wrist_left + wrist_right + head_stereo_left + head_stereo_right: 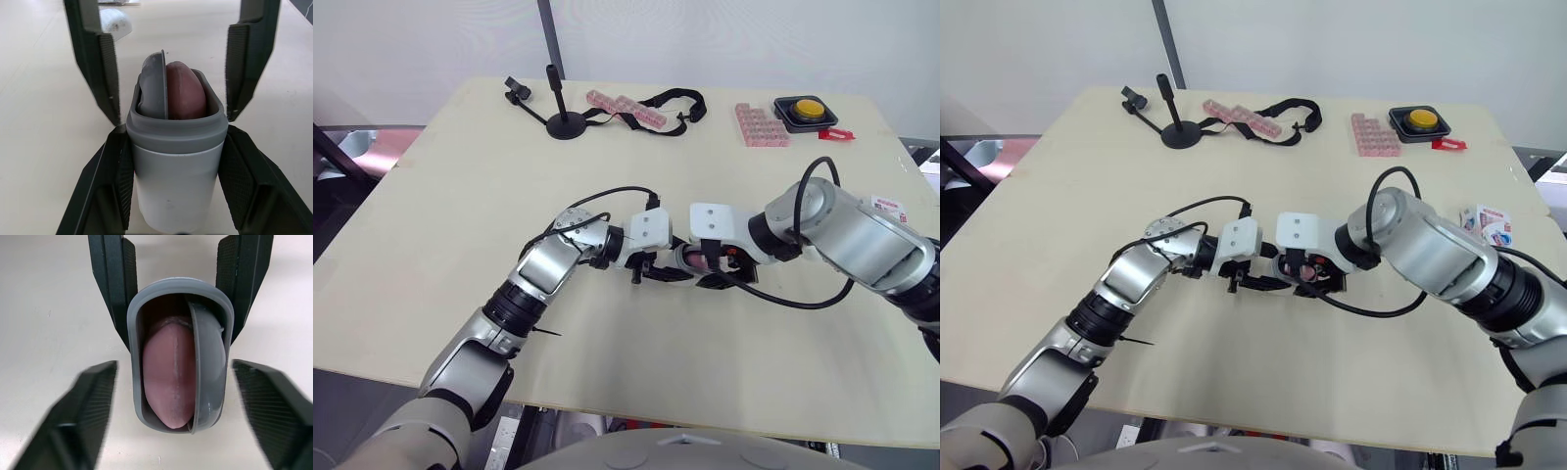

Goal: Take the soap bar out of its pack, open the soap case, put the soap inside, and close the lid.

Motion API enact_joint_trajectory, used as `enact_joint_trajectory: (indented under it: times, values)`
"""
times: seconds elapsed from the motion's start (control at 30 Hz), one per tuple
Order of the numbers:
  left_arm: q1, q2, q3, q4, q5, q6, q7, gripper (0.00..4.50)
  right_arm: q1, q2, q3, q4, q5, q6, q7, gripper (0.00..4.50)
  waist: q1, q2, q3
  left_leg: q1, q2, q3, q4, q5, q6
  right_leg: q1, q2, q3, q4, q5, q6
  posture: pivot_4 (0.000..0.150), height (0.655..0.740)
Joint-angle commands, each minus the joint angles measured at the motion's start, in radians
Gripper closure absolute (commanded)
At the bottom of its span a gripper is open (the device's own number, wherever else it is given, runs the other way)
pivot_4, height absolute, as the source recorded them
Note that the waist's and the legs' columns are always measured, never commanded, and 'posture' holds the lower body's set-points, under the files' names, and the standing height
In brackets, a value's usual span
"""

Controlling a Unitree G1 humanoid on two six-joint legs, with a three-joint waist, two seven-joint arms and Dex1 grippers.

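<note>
Low over the pale beige tabletop [460,196] the two arms meet nose to nose. The left gripper [173,134] has its two black fingers [112,186] clamped on the white lower body of the rounded plastic soap case [176,186], one pad on each flank. The case's grey-rimmed mouth juts out past the fingertips, toward the other arm. The grip looks meant to steady the case and keep its opening clear for work. The pink oval soap bar [164,377] is already seated inside, between the left fingers and a little beyond their tips. Beside it a curved grey plastic flap [208,362] stands edge-on in the mouth; I cannot tell whether it is the lid or an inner tray. The right gripper [174,366] faces the opening with its fingers [83,401] spread wide, one on either side of the rim and touching nothing. I would guess it is lined up to deal with the flap or the lid. A small white-and-red carton [1484,223], probably the emptied pack, lies well away from both sets of fingers. The closing step looks undone.
</note>
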Motion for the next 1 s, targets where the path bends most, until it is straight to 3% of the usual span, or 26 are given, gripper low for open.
enact_joint_trajectory:
  times: [0.03, 0.23, 0.47, 0.7, 1.0]
  values:
    - [0.003, 0.012, -0.001, -0.007, 0.009, -0.025, -0.003, 2.61, 0.012, -0.005, -0.049, 0.0, -0.001, -0.015, -0.001, 0.01, 0.0, 0.0, 0.0, 0.0, 0.0, 0.0, 0.0, 0.0, 0.0, 0.0, 0.0, 0.0, 0.0, 0.0, 0.0, 0.15, 0.74]
    - [0.009, 0.023, 0.012, -0.003, 0.004, -0.042, -0.011, 2.61, 0.066, 0.001, -0.091, 0.033, -0.003, -0.05, -0.014, 0.01, -0.001, 0.0, 0.0, 0.0, 0.0, 0.0, 0.0, 0.0, 0.0, 0.0, 0.0, 0.0, 0.0, 0.0, 0.0, 0.15, 0.74]
    - [0.038, 0.022, 0.073, -0.004, -0.061, -0.058, -0.017, 2.61, 0.248, 0.068, -0.324, 0.123, 0.078, -0.186, -0.046, 0.01, 0.001, 0.0, 0.0, -0.001, 0.0, 0.0, 0.0, 0.0, 0.0, -0.001, -0.001, 0.0, 0.0, 0.0, 0.0, 0.15, 0.74]
    - [0.138, 0.01, 0.159, -0.032, -0.168, -0.115, -0.027, 2.61, 0.619, 0.008, -0.611, 0.224, 0.084, -0.512, 0.001, 0.01, 0.012, 0.0, 0.0, -0.003, -0.001, 0.0, 0.002, -0.002, 0.002, -0.001, -0.002, 0.0, -0.001, 0.0, 0.0, 0.15, 0.74]
    - [0.223, -0.042, 0.233, -0.004, -0.238, -0.23, -0.02, 2.61, 0.99, 0.218, -0.917, 0.32, 0.26, -0.886, 0.126, 0.01, -0.006, 0.0, -0.001, -0.011, 0.0, 0.0, 0.003, -0.002, 0.003, -0.002, -0.002, -0.001, -0.002, 0.0, 0.0, 0.15, 0.74]
